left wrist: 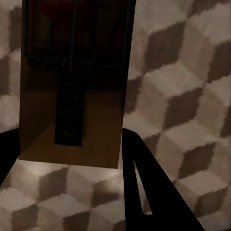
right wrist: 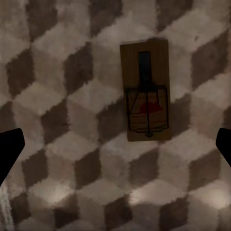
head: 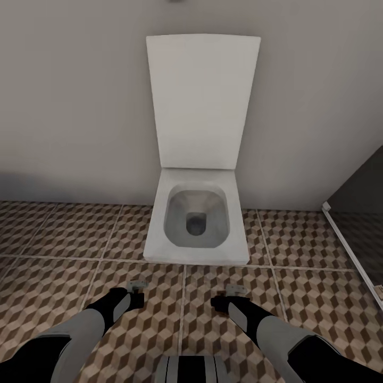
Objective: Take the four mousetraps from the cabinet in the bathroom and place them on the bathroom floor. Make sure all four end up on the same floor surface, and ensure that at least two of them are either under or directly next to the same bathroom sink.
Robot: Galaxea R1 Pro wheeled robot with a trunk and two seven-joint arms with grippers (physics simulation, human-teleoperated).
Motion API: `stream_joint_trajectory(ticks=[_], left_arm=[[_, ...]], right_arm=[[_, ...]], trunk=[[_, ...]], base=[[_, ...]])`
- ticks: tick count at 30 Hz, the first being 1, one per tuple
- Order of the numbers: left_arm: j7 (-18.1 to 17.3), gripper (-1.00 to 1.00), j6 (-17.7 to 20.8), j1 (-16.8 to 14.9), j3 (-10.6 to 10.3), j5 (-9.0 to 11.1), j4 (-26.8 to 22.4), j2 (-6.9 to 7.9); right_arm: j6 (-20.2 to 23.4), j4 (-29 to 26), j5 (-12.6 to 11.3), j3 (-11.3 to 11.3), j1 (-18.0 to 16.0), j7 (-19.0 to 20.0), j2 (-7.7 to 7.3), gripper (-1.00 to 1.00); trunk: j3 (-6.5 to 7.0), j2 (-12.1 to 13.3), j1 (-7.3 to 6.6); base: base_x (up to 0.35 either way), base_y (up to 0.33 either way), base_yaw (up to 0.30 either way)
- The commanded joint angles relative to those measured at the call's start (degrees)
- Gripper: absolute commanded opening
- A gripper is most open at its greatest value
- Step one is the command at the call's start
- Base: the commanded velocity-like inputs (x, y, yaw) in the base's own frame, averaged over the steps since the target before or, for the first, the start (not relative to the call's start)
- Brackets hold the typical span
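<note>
Mousetrap A (left wrist: 72,91): flat wooden board w/ wire spring and bar, seen close in the left wrist view. It sat between the left gripper (left wrist: 72,159) fingers, dark finger (left wrist: 144,192) just beside its edge. Whether the fingers were clamped on the board or merely alongside it could not be told; contact not visible on the other side.

Mousetrap B (right wrist: 145,91): same type, red patch under the wire frame, lying flat on the bathroom floor (right wrist: 57,120), ahead of the right gripper (right wrist: 115,144) and between its finger lines. Right fingers stood wide apart, released, holding nothing; tips at the frame edges, well clear of the trap.

Handling, judged: light, stiff, thin. Wood faces likely give fair friction; wire parts are springy and prob. fragile, so not a grip point. Best hold appears to be across the long edges of the bare board end, away from the spring. Low profile means fingers must come nearly to tile level for any re-pick.

Surroundings, head view: both arms lowered over the cube-pattern tiles, left gripper (head: 137,290) and right gripper (head: 234,293) short of a white toilet (head: 197,223), lid (head: 202,101) up against the wall (head: 64,96). Shower stall frame (head: 351,250) beyond the right arm. Placement rel. to sink not verifiable.
</note>
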Motion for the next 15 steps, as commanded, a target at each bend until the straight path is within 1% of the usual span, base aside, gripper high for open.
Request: stream_joint_trajectory(ticks=[1,15], left_arm=[[0.41,-1.0,0.35,0.02,0.0,0.43,-0.13,-0.02],[0.41,-1.0,0.35,0.0,0.0,0.43,-0.13,-0.02]], right_arm=[[0.32,-0.13,-0.44,0.48,0.0,-0.35,-0.02,1.0],[0.31,-0.13,-0.44,0.48,0.0,-0.35,-0.02,1.0]], trunk=[[-0.04,-0.01,-0.01],[-0.04,-0.01,-0.01]], base=[[0.0,0.0,0.0],[0.0,0.0,0.0]])
